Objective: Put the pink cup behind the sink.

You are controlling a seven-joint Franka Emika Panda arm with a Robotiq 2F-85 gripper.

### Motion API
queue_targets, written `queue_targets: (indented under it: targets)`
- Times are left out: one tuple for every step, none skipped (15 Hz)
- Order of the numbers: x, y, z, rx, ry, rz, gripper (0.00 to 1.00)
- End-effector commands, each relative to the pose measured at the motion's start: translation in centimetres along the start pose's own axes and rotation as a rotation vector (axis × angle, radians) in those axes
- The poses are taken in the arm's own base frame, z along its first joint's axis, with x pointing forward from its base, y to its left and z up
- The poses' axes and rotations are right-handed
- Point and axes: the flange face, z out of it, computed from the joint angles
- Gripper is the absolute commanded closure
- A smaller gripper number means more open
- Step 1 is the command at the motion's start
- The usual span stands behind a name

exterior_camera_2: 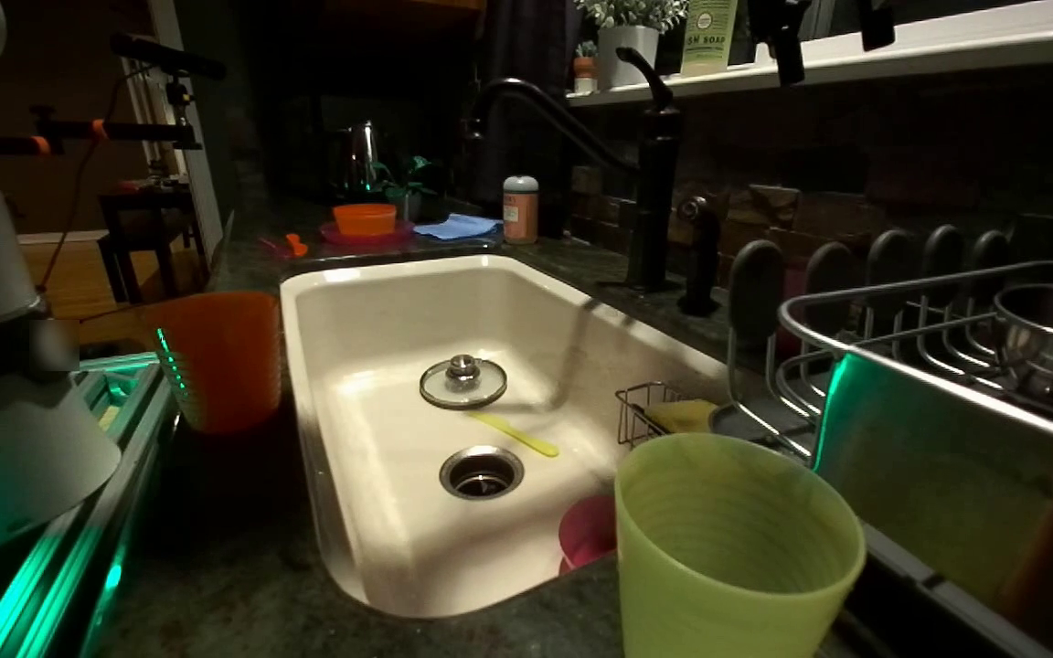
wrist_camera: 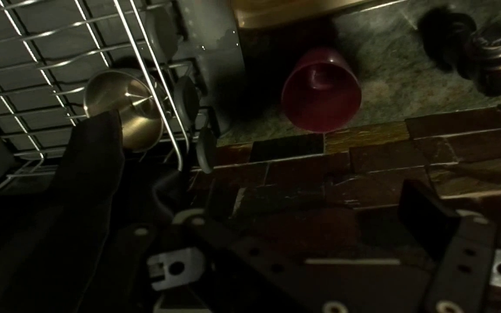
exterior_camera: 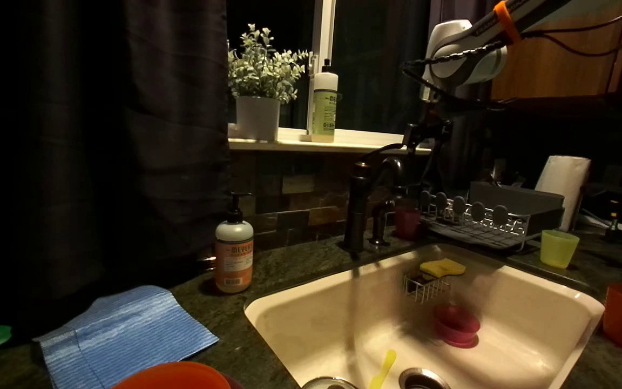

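The pink cup (exterior_camera: 408,223) stands on the dark counter behind the sink (exterior_camera: 311,292), between the faucet (exterior_camera: 358,210) and the dish rack. In the wrist view the pink cup (wrist_camera: 322,91) shows its open mouth, near the tiled wall. In an exterior view only a dim bit of the pink cup (exterior_camera_2: 792,306) shows behind the rack. The sink (exterior_camera_2: 398,283) holds a rounder pink item (exterior_camera: 457,325). My gripper (wrist_camera: 302,204) is open and empty, its fingers wide apart. It hangs above the counter near the windowsill, apart from the cup; it shows in both exterior views (exterior_camera: 427,135) (exterior_camera_2: 828,46).
The dish rack (exterior_camera: 484,221) with a metal pot (wrist_camera: 124,108) stands beside the cup. A yellow-green cup (exterior_camera: 558,248) and an orange cup (exterior_camera_2: 216,361) stand by the sink. A soap bottle (exterior_camera: 234,254) is left of the faucet. A plant and dish soap (exterior_camera: 324,108) line the windowsill.
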Motion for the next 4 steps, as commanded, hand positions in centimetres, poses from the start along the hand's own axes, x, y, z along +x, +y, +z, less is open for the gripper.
queue_targets:
  targets:
    - [-0.31, 0.26, -0.41, -0.001, -0.003, 0.006, 0.0]
    - [-0.59, 0.43, -0.73, -0.001, -0.002, 0.009, 0.0]
    - [-0.79, 0.54, -0.9, -0.001, -0.003, 0.01, 0.0]
    - [-0.9, 0.57, -0.93, -0.001, -0.004, 0.011, 0.0]
